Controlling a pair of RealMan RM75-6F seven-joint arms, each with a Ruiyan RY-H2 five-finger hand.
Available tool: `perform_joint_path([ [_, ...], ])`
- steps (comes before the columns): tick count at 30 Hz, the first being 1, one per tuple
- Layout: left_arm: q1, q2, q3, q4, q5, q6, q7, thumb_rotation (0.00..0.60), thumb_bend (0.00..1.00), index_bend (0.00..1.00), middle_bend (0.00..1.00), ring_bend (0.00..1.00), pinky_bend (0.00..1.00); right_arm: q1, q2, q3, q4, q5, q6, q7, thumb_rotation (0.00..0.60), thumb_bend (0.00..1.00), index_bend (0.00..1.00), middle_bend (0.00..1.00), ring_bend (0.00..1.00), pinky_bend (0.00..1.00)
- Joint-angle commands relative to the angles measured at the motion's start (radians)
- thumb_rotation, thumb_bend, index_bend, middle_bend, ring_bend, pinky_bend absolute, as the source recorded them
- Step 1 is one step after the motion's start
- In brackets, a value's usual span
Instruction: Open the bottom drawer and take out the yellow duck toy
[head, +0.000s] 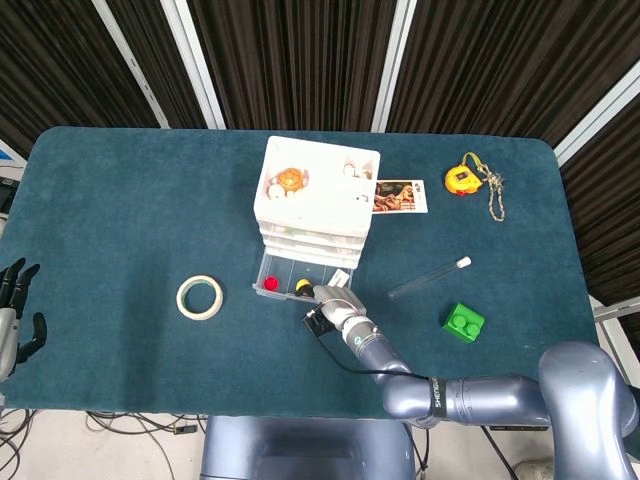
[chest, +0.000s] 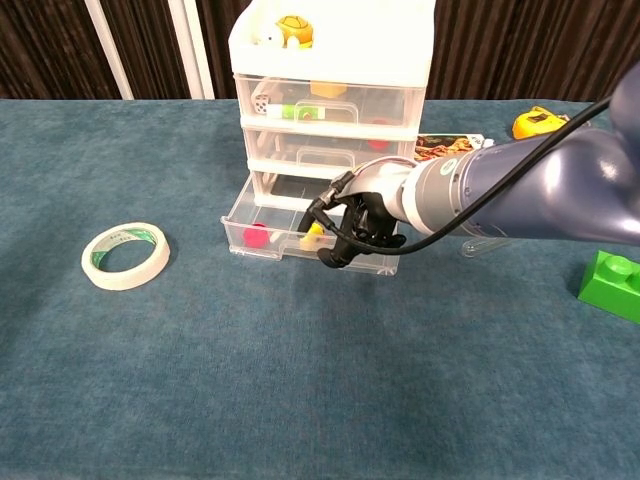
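Tabletop drawer (chest: 262, 240): duck (chest: 312, 236) beside right robot hand (chest: 355, 228).

Robot test lab or staged demo bay, table (head: 120, 200) covered in teal felt as the landmark, dark ribbed curtain panels with white metal posts (head: 185, 60) behind the table, loose cables (head: 90, 425) on a pale floor below the table's front edge

yellow duck toy (chest: 312, 236), clear bottom drawer (chest: 262, 247), green block (chest: 611, 285)
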Motion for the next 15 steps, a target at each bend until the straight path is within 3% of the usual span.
perform_joint_path([
  [1, 0.000, 0.000, 0.000, 0.000, 0.000, 0.000, 0.000, 0.600, 0.61, 0.06, 0.00, 0.00, 0.00, -0.007, 0.008, 0.012, -0.007, -0.018, 0.006, 0.021, 0.600, 0.58, 0.20, 0.94, 0.92, 0.97],
  [5, 0.000, 0.000, 0.001, 0.000, 0.001, -0.002, -0.002, 0.600, 0.61, 0.06, 0.00, 0.00, 0.00, -0.022, 0.056, 0.036, -0.042, -0.040, -0.017, 0.058, 0.600, 0.55, 0.20, 0.94, 0.92, 0.97],
  [10, 0.000, -0.002, 0.001, -0.001, -0.001, 0.000, 0.003, 0.600, 0.61, 0.06, 0.00, 0.00, 0.00, -0.029, 0.138, 0.061, -0.080, -0.096, -0.029, 0.077, 0.600, 0.34, 0.20, 0.97, 0.95, 0.97],
  [15, 0.000, -0.002, 0.000, -0.004, -0.002, -0.001, 0.007, 0.600, 0.61, 0.06, 0.00, 0.00, 0.00, -0.010, 0.126, 0.013, -0.016, -0.263, 0.056, -0.005, 0.600, 0.25, 0.26, 1.00, 0.99, 1.00],
])
